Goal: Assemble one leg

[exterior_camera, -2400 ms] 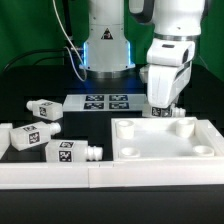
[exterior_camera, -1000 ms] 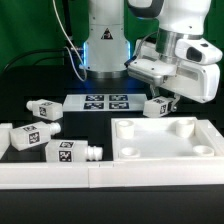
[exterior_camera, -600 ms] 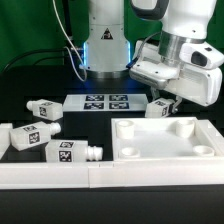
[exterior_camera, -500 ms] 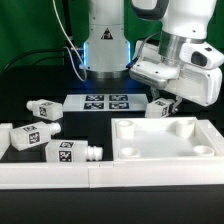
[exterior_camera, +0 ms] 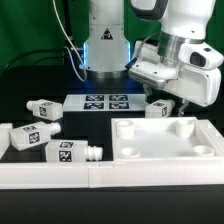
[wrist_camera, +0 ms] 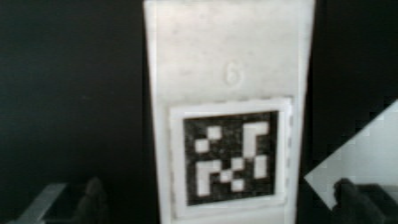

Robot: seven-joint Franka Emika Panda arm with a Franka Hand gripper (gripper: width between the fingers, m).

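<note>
My gripper [exterior_camera: 166,102] is open over a leg [exterior_camera: 158,109], a small white block with a black-and-white tag. The leg lies on the table, behind the far edge of the white tray-like top [exterior_camera: 200,133]. In the wrist view the leg [wrist_camera: 228,90] runs down the middle of the frame with its tag facing the camera. It sits between the dark fingers [wrist_camera: 75,202] of the gripper [wrist_camera: 214,203]. Three more legs lie on the exterior view's left: one [exterior_camera: 42,108] at the back, one [exterior_camera: 30,135] in the middle and one [exterior_camera: 70,152] at the front.
The marker board [exterior_camera: 105,101] lies flat in front of the robot base [exterior_camera: 105,50]. A low white wall [exterior_camera: 100,178] runs along the front of the table. Cables hang at the back on the exterior view's left.
The gripper stood upright and low over the leg at first. It has since turned and let go of the leg. Over the last second the leg has shifted only slightly.
</note>
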